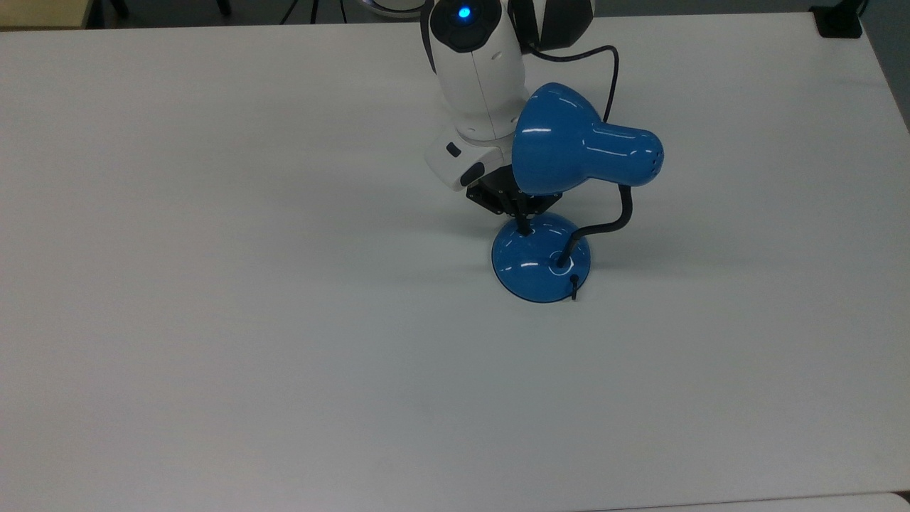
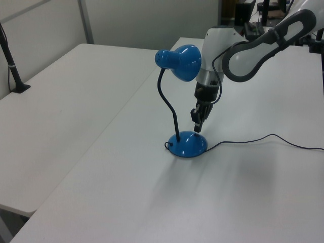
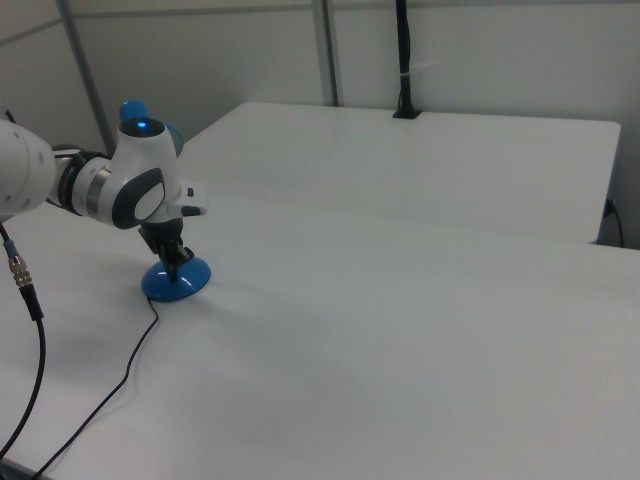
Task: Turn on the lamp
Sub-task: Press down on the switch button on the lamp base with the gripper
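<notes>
The lamp stands on the white table (image 1: 284, 320): a glossy blue shade (image 1: 569, 146) on a black bendy neck (image 1: 604, 226) above a round blue base (image 1: 540, 267). No glow shows from the shade. My gripper (image 1: 524, 227) points down under the shade, its fingers shut together, their tip at the base's rim nearest the arm, where it covers the small black switch. In the left view the gripper (image 2: 197, 129) sits just above the base (image 2: 188, 144), and whether they touch is unclear. The right view has the gripper (image 3: 172, 268) down on the base (image 3: 176, 283).
The lamp's black cord (image 2: 263, 137) trails across the table toward the left view's right edge. A second white table (image 2: 76, 86) stands alongside, with a black post (image 2: 10, 61) on it. A black block (image 1: 839, 21) sits at the top view's upper right corner.
</notes>
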